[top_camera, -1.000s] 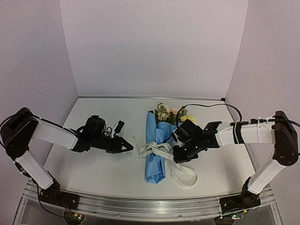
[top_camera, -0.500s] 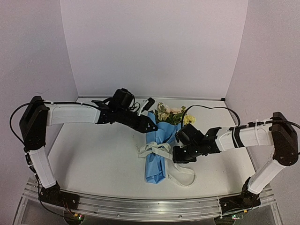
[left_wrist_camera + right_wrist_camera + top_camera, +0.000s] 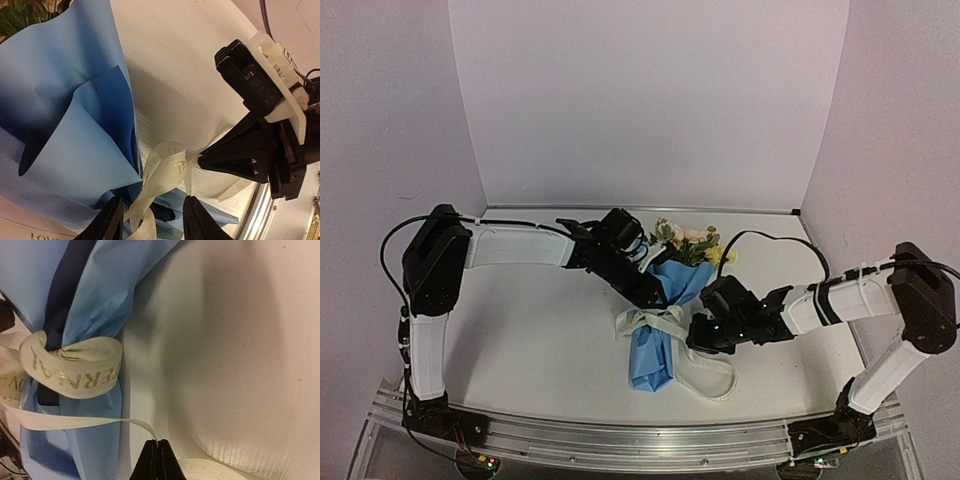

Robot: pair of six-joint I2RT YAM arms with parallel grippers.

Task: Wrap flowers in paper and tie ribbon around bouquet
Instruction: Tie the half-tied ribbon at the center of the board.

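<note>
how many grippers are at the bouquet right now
2. The left gripper is open over the ribbon knot on the blue paper. The right gripper is just right of the paper, shut on a ribbon strand.

Pale lilac walls (image 3: pixel 640 100) standing beyond the left pincer (image 3: pixel 655 298) and right pincer (image 3: pixel 698 337), white surface (image 3: pixel 520 340) lying beneath both, metal rail (image 3: pixel 620 438) running along its edge behind them, soft light falling evenly

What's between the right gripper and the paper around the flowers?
A strand of the ribbon, running from the right gripper to the paper, seen in the right wrist view.
</note>
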